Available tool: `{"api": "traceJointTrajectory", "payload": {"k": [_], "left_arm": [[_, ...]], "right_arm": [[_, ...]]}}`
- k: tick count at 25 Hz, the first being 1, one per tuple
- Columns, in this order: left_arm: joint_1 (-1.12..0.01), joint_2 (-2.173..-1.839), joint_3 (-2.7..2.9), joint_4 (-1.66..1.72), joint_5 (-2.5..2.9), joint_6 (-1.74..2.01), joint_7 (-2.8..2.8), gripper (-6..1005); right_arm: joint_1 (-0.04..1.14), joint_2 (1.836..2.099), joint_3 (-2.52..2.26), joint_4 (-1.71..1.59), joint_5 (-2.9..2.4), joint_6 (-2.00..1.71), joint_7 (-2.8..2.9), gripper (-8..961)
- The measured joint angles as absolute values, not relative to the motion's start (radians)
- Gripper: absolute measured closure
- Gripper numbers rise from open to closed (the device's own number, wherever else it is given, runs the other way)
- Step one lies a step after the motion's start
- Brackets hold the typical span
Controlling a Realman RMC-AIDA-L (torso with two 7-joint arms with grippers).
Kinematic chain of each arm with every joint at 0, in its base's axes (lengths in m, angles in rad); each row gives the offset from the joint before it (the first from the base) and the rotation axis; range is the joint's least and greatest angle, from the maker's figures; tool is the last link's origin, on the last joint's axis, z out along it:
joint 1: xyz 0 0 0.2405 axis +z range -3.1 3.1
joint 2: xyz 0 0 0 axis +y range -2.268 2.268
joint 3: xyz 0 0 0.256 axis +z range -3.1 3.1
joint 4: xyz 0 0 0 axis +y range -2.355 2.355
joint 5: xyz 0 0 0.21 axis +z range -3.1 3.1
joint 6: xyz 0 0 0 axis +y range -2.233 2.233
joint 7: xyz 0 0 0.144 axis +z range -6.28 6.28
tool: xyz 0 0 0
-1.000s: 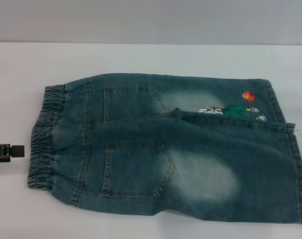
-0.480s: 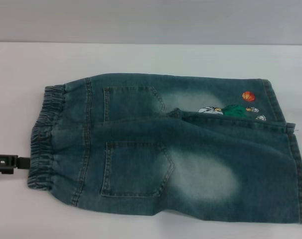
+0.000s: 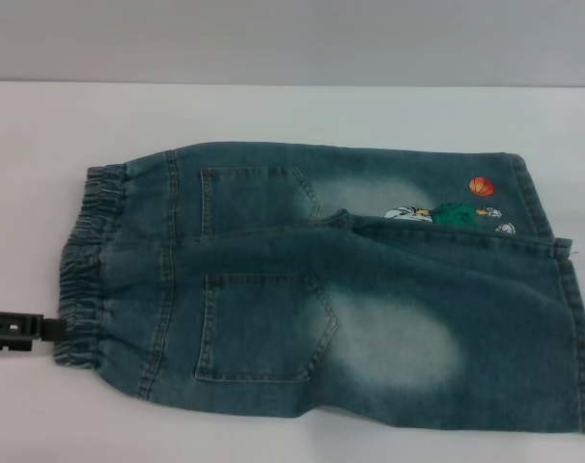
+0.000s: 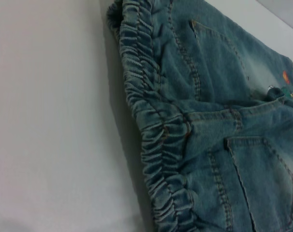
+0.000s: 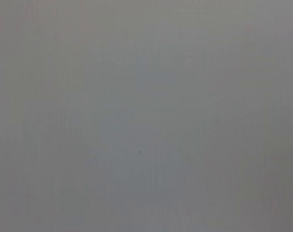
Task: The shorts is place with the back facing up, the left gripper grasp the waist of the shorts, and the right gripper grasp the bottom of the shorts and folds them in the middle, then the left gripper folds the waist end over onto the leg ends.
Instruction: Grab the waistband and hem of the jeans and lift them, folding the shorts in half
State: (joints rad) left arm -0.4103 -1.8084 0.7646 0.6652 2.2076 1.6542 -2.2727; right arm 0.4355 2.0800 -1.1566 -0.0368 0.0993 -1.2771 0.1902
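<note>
you've got the shorts [image 3: 321, 289] flat on the white table [image 3: 273, 111], back up, waist [image 3: 85, 265] to the left; left gripper [image 3: 43, 329] at the waist's near corner, above it, not yet touching; can't tell its opening or grip; right gripper out of view

All that shows of me is my left gripper [image 3: 22, 328]: black, blocky and angular, with flat stepped edges and a narrow tip.

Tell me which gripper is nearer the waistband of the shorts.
Left. The left gripper is at the near end of the waistband, just above its edge. The right gripper is out of sight in every view, so it is farther off.
</note>
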Motion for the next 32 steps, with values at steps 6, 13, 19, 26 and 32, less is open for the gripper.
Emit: {"api": "traceJointTrajectory", "payload": {"k": [6,13,19,26,32], "left_arm": [[-0.430,-1.812,0.764,0.663,2.262,1.650,-2.294,256],[-0.438,-1.816,0.768,0.663,2.263,1.650,-2.295,259],[-0.448,-1.826,0.765,0.661,2.287,1.649,-2.296,262],[-0.458,-1.835,0.765,0.660,2.304,1.639,-2.298,265],[-0.465,-1.842,0.762,0.659,2.313,1.635,-2.298,268]], "right_arm": [[0.430,2.080,-1.157,-0.037,0.095,-1.276,0.190,396],[0.426,2.081,-1.157,-0.037,0.095,-1.276,0.190,397],[0.425,2.082,-1.157,-0.037,0.098,-1.276,0.190,397],[0.431,2.079,-1.157,-0.037,0.101,-1.276,0.190,398],[0.433,2.078,-1.157,-0.037,0.101,-1.275,0.190,399]]}}
